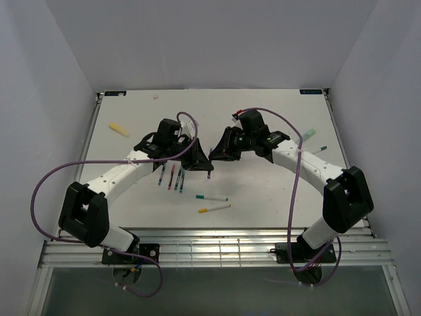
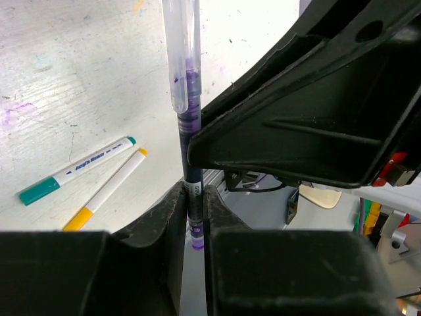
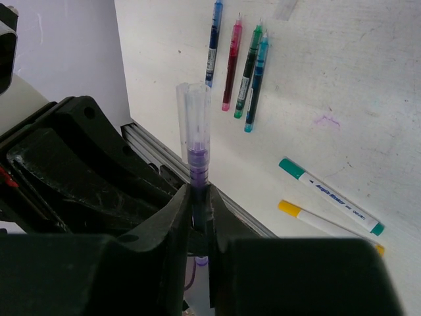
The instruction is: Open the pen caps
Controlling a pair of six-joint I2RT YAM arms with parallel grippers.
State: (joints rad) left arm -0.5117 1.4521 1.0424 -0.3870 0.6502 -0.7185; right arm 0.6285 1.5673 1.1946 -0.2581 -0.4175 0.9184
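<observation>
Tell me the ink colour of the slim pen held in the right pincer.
Purple; the slim clear-capped pen shows it best in the right wrist view.

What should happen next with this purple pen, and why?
Probably open the right fingers and regrip higher, on the clear cap: it is still seated, and both they and the left fingers seem to clamp the purple pen below it.

**Pen partly hidden**

The clear cap [image 2: 184, 52] of the purple pen [image 2: 192, 148] runs off the left wrist view's top edge; the left gripper [image 2: 195, 204] hides part of its barrel. From above, four pens [image 1: 171, 176] toward the near edge of the table [image 1: 263, 210] are too small for detail.
</observation>
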